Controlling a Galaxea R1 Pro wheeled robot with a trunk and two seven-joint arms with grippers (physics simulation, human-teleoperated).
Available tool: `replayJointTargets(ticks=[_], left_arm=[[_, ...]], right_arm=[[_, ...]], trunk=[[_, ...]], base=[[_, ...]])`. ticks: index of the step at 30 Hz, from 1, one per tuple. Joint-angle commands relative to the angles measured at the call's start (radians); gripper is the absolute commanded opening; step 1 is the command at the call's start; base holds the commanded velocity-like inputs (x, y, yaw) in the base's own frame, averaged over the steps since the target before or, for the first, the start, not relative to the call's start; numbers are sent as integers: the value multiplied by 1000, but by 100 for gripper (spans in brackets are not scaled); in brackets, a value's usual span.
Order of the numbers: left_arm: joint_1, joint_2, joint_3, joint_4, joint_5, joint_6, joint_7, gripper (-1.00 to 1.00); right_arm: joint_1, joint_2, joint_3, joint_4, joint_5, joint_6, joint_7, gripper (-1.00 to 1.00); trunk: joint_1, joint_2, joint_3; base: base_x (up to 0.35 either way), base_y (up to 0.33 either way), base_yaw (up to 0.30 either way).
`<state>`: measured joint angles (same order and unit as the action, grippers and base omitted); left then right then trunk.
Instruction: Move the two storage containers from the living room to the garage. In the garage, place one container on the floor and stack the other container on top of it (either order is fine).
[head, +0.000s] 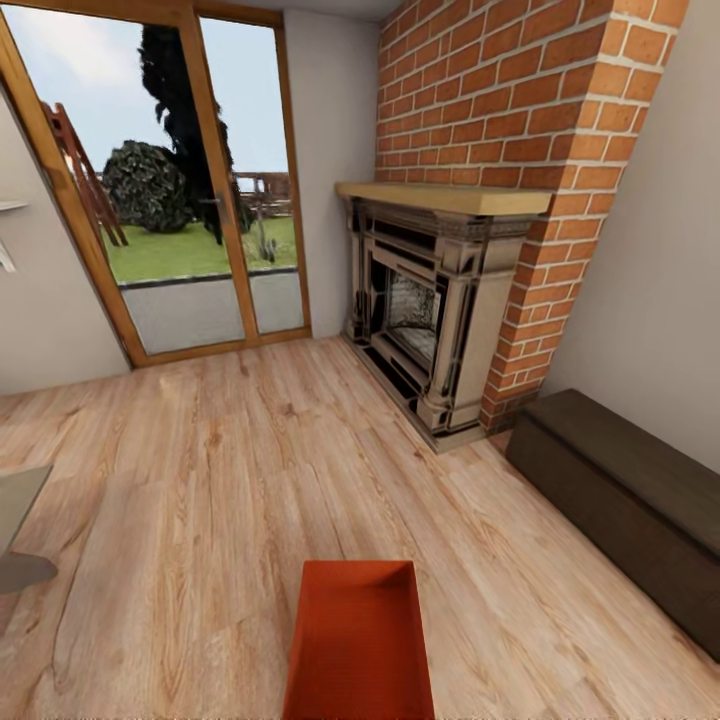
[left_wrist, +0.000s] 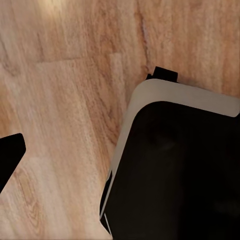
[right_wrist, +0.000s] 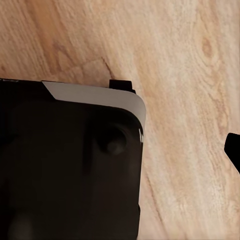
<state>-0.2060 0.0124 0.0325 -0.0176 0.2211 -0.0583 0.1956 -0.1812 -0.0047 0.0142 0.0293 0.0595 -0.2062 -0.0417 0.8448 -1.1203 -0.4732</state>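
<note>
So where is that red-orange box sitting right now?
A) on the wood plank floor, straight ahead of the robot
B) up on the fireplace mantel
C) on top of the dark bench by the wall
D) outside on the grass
A: the head view shows the storage container resting open-topped on the light wood plank floor, apart from the fireplace and the dark bench.

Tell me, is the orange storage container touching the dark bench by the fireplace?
Apart. The head view shows bare wood floor between the storage container, low in the middle, and the dark bench along the right wall.
</note>
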Motion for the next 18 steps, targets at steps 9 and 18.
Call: replayJointTargets(ticks=[9,18], left_arm=[[-1,0,3,1,4,-4,1,100],[-1,0,3,1,4,-4,1,100]], right_arm=[[-1,1,1,4,6,-5,-4,100],[-1,2,1,4,6,-5,-4,100]], trunk=[[0,-1,-16],[0,-1,-30]], base=[[0,0,0],[0,0,0]])
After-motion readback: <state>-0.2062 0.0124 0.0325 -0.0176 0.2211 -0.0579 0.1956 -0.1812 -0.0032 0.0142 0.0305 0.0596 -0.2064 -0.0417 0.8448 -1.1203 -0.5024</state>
